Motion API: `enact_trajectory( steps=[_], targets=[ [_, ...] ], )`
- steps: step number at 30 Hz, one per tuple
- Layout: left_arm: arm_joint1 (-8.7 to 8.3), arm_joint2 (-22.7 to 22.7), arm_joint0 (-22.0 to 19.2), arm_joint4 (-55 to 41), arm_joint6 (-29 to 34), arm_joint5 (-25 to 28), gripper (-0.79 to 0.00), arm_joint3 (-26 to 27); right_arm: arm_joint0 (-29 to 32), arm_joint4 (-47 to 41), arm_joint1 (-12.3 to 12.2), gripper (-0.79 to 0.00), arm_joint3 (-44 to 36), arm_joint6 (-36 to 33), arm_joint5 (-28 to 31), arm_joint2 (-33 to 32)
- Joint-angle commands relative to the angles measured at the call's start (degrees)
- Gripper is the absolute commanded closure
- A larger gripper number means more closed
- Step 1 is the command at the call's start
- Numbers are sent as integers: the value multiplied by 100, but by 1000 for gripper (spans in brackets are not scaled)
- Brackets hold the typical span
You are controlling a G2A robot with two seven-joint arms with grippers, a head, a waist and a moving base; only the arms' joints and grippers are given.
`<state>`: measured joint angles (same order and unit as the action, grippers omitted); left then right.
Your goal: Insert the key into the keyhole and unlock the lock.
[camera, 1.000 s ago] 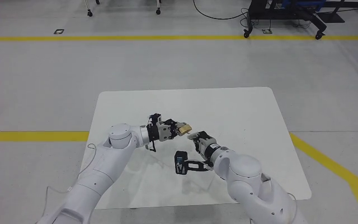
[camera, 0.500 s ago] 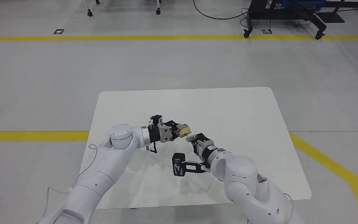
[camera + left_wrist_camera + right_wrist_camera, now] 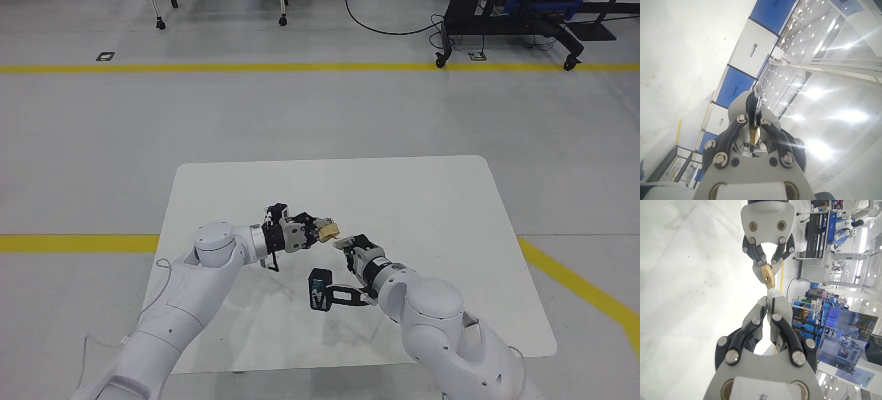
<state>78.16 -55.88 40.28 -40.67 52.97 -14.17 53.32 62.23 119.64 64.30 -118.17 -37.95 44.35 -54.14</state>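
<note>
Your whole move turns on one short gap. The small brass padlock is held above the middle of the white table, clamped between the fingers of the left gripper. In the top view it lies at about ten o'clock from the right gripper, just beside it.

In the right wrist view, the padlock's oval bottom face is turned toward you, with the dark keyhole near its middle. The right gripper is pinched on the thin silver key, which shows edge-on. The key's long axis runs out along the fingers toward the lock.

The key is not in the keyhole. The right fingertips sit at the rim of the brass face, to one side of the slot. You cannot tell whether the key's tip touches the brass.

The right arm carries the key, so the correction is yours to make there. You will likely need a small sideways shift to line the tip up with the slot, then a push along the key's axis.

Nothing lies between key and lock. Watch your own bulky fingertips, which may butt against the brass before the key seats.
</note>
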Motion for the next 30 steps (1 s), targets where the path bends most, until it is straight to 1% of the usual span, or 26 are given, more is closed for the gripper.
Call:
enact_trajectory(
  steps=[1,4,7,13,17,22,30],
  targets=[
    [0,0,0,0,0,0,0,0,0,0,0,0,0,0,0,0],
    [-3,2,143,64,-312,-53,0,118,0,0,0,0,0,0,0,0],
    [-9,12,224,213,-665,-203,0,363,74,349,-15,0,-66,-34,-14,18],
    [-19,57,155,548,-1390,-1084,0,875,76,741,26,0,-199,-385,278,213],
    [-30,-52,208,513,-1785,-1405,0,1269,-23,683,96,0,-123,-552,390,299],
    [-50,-120,353,471,-1930,-1663,0,1514,-100,503,169,0,-21,-670,401,272],
    [-68,-128,370,529,-1876,-1846,0,1539,-196,353,261,0,171,-852,543,245]
  ],
)
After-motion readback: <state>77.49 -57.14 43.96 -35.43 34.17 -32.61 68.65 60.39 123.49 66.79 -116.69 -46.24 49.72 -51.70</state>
